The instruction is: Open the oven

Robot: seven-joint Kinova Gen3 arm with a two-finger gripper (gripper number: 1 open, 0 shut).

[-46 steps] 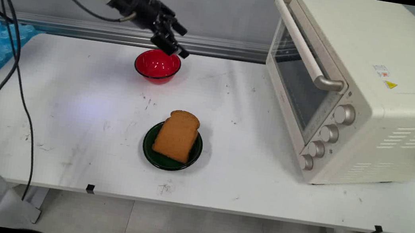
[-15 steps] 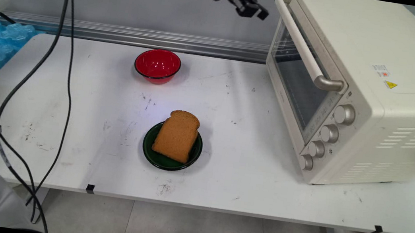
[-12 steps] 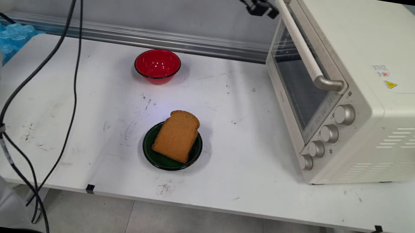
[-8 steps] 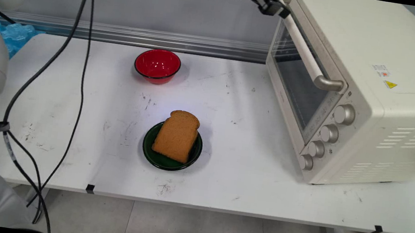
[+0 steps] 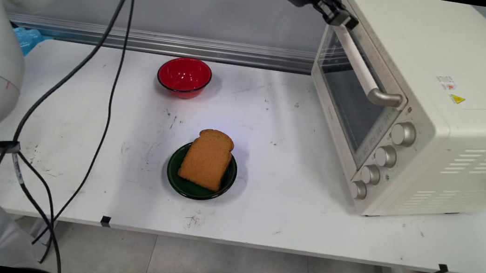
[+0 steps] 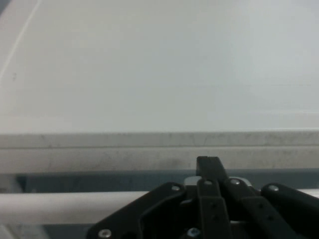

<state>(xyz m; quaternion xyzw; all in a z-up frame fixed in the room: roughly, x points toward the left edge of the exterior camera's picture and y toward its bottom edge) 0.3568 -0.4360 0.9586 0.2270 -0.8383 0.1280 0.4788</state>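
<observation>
The white surface [image 5: 88, 102] carries a cream toaster oven [image 5: 447, 50] at its right, door shut, with a green plate [image 5: 180, 182] holding a slice of bread [image 5: 207, 157] near the middle and a red bowl [image 5: 184, 76] farther back. The black hand [image 5: 338, 13] sits high at the far end of the oven's door handle [image 5: 360, 67], at or just over it, and in the hand view its fingers look closed together with nothing between them. Three seconds ago it hung over the red bowl; the bowl, plate and bread have not shifted.
</observation>
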